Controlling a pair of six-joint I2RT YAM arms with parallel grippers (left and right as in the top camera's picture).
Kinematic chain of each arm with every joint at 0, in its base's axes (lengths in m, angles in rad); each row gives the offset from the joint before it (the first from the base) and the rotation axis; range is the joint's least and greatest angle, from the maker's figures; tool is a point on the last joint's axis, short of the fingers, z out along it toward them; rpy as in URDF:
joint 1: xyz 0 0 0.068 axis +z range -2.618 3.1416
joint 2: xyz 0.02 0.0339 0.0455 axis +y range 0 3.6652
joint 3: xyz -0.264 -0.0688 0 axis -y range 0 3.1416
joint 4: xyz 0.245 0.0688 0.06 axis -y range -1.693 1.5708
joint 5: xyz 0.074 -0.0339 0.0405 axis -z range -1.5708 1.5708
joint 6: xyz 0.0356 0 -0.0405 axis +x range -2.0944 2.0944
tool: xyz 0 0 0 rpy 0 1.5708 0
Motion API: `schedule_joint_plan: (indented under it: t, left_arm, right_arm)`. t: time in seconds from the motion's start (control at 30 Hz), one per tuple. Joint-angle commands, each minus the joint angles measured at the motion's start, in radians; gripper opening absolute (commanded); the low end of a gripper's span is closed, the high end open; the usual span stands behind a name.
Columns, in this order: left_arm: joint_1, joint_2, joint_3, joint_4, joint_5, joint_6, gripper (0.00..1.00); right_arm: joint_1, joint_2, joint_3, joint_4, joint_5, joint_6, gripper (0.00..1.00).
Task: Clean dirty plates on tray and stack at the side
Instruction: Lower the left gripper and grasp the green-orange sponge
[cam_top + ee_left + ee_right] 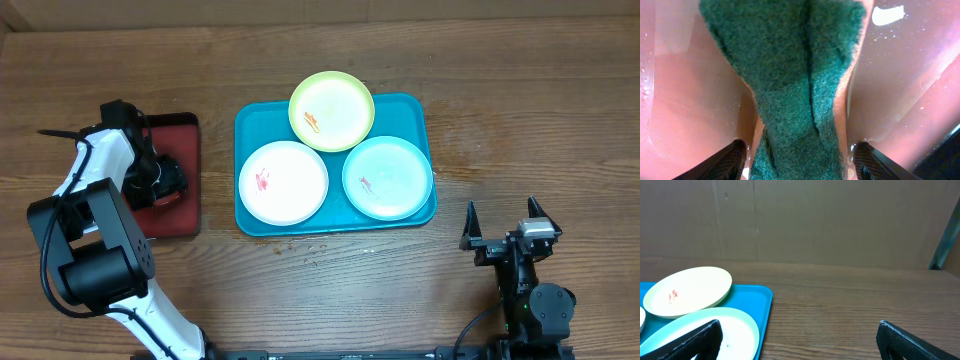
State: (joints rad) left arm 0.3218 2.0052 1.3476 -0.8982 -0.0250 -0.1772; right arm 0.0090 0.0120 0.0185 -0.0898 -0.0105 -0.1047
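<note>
Your left gripper point(800, 165) is down over the small red tray point(180, 140) near the left edge of the desk point(530, 120). Its fingers are open on either side of the green sponge point(790, 75), which narrows to a waist between them. That is the tool you need in hand before any wiping starts. The three plates sit untouched on the teal tray point(405, 115) at the middle of the desk: the yellow-green plate point(332, 110) overhangs the tray's far rim, while the white plate point(283, 182) and the mint plate point(388, 177) lie side by side along its near rim. Each shows a small red smear. Your right gripper point(501, 212) waits near the front right corner, fingers wide apart and empty, well placed to steady or lift a plate once you bring the sponge across.
</note>
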Motion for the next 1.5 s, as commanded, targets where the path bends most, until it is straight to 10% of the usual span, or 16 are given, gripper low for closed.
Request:
schedule_joint_plan:
  t: [0.0,0.13,0.33,0.5,0.57,0.63,0.67,1.17,1.27,1.47]
  left_arm:
    - [0.005,0.020,-0.006,0.003,0.018,0.051,0.68]
    - [0.005,0.029,-0.006,0.003,0.018,0.051,0.59]
    - [0.005,0.048,-0.010,0.014,0.017,0.050,0.11]
    - [0.005,0.048,-0.010,0.016,0.018,0.019,0.04]
    - [0.005,0.048,-0.010,0.023,0.018,0.019,0.14]
    - [0.005,0.048,-0.010,0.040,0.018,0.020,0.84]
    - [0.005,0.048,-0.010,0.050,0.016,0.020,1.00]
    - [0.005,0.049,-0.010,0.250,-0.008,0.020,0.99]
    - [0.005,0.049,-0.010,0.278,-0.008,0.020,0.81]
    - [0.005,0.049,-0.010,0.297,-0.008,0.020,0.09]
  right_arm:
    - [0.003,-0.009,-0.010,0.006,0.010,-0.001,1.00]
    - [0.003,-0.009,-0.010,0.006,0.010,-0.001,1.00]
    - [0.003,-0.009,-0.010,0.006,0.010,-0.001,1.00]
    - [0.003,-0.009,-0.010,0.006,0.010,-0.001,1.00]
    - [0.003,-0.009,-0.010,0.006,0.010,-0.001,1.00]
    - [0.003,-0.009,-0.010,0.006,0.010,-0.001,1.00]
    - [0.003,-0.009,-0.010,0.006,0.010,-0.001,1.00]
    - [0.003,-0.009,-0.010,0.006,0.010,-0.001,1.00]
    - [0.003,-0.009,-0.010,0.006,0.010,-0.001,1.00]
    - [0.003,-0.009,-0.010,0.006,0.010,-0.001,1.00]
